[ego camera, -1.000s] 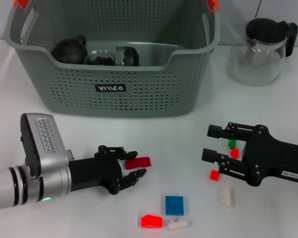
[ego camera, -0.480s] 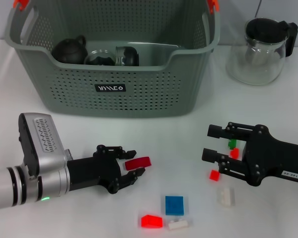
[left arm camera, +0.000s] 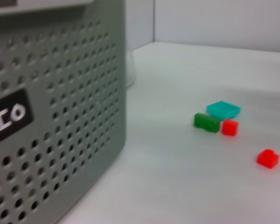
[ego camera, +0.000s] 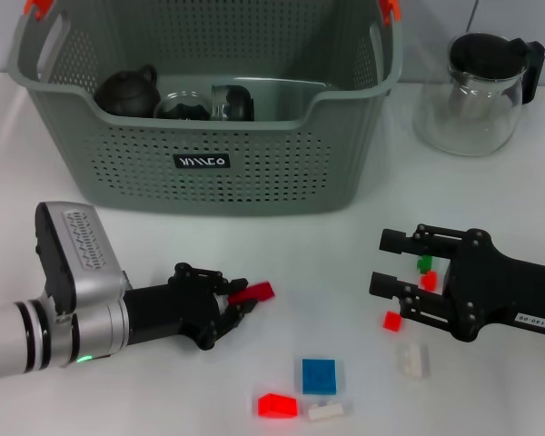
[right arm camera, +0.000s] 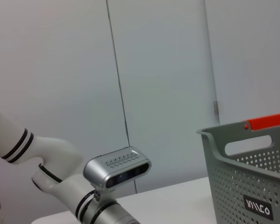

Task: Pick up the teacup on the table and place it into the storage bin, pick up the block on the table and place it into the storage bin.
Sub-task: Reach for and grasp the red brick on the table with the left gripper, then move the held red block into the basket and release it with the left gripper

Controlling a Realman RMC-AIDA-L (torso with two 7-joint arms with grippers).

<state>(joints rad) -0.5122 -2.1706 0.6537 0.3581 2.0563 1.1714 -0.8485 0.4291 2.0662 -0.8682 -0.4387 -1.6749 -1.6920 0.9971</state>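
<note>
The grey-green storage bin stands at the back of the table; its perforated wall fills one side of the left wrist view. Inside it a glass teacup lies beside a dark little teapot. In front of the bin, my left gripper lies low over the table, shut on a red block that sticks out past its fingertips. My right gripper rests open at the right, with a small green block and a red one beside its fingers.
A glass teapot with a black lid stands at the back right. Loose blocks lie near the front: blue, red, two white, a small red. The right wrist view shows the left arm.
The left gripper's fingers have closed in on the red block, which has tipped up slightly. The right arm has not moved.
</note>
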